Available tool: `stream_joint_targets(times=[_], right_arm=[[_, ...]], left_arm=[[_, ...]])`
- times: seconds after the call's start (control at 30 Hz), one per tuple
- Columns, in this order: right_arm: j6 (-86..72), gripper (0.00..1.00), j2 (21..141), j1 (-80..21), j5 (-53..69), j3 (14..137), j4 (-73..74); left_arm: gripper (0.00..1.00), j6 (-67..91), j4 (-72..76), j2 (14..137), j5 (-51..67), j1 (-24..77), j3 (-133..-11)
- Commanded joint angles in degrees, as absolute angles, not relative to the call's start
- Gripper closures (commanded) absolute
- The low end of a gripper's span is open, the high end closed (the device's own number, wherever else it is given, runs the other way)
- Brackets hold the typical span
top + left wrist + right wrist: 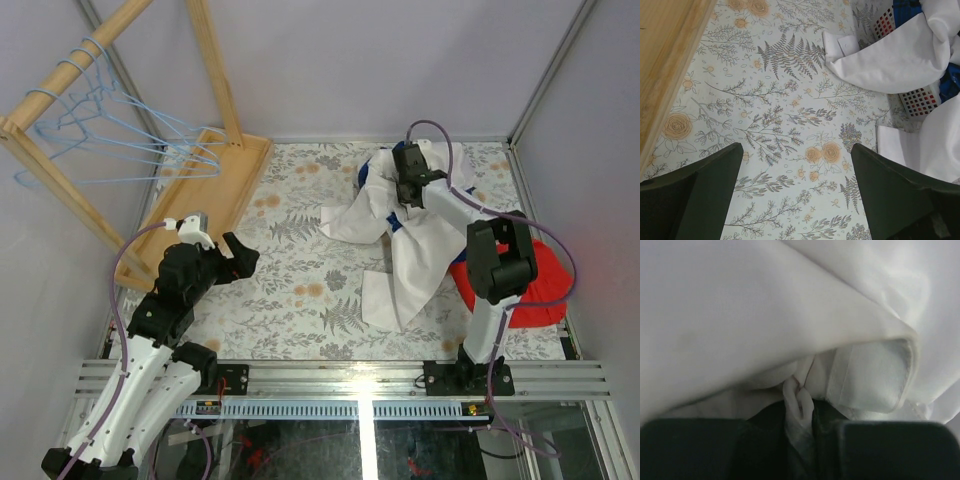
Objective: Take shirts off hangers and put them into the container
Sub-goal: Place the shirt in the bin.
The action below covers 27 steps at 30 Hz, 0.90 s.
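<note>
Floral-printed cloth (300,290) covers the table, with a wooden rack (215,175) standing at the far left, its thin light-blue wire hangers (120,130) all bare. Over at the far right, the right pincer (408,185) sits pressed together on a thin fold of a white button-up shirt (420,250); its own camera shows the fold nipped between the dark fingers (765,437).

The white plastic basket with perforated sides (920,101) lies directly beneath that pincer, so I'd say the release is a matter of straight down. The trouble is the shirt's long axis. It runs from the basket back toward the arm bases, much of it spilling out onto the cloth. The left pincer (232,262), fingers spread wide and empty, hovers well apart to the left, so the right arm is far nearer.

White fabric buries nearly all of the basket; only patches of its grid and a bit of dark blue shirt (902,7) show. I cannot tell where one white shirt ends and another begins. A plain red cloth (535,290) lies partly hidden behind the right arm.
</note>
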<state>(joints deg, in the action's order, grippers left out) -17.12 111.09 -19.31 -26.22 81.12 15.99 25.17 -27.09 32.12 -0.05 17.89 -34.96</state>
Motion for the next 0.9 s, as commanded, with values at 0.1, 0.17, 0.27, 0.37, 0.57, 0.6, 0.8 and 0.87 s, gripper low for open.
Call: stream_joint_targets(times=[0.1,0.17,0.27,0.37,0.57,0.6,0.8,0.87], right_arm=[[-14.75,0.50,98.86,-19.00,-18.48,87.15,26.45],[-13.73,0.36,95.80,-19.05,-18.02,90.38,29.13],[-12.51,0.22,89.61,-19.05,-16.17,91.79,30.90],[-13.01,0.20,84.37,-19.04,-12.46,90.78,31.79],[-20.14,0.19,70.38,-21.46,0.62,79.18,29.14],[-20.27,0.19,68.50,-24.38,0.31,76.35,28.64],[-26.40,0.20,65.05,-43.43,-13.10,62.38,30.77],[-28.89,0.21,64.47,-48.46,-16.64,56.04,29.12]], left_arm=[[0.10,24.64,-25.86,32.88,0.00,17.50,-36.34],[0.10,24.69,-25.88,33.05,-0.06,17.55,-36.39],[0.10,24.65,-25.81,33.05,-0.07,17.49,-36.30],[0.10,24.63,-25.59,33.09,0.24,17.47,-36.22],[0.10,24.61,-25.58,33.22,0.43,17.49,-36.28],[0.10,24.54,-25.58,33.22,0.44,17.49,-36.29],[0.10,24.54,-25.69,33.08,0.28,17.50,-36.29],[0.10,24.61,-25.75,32.86,0.19,17.51,-36.30]])
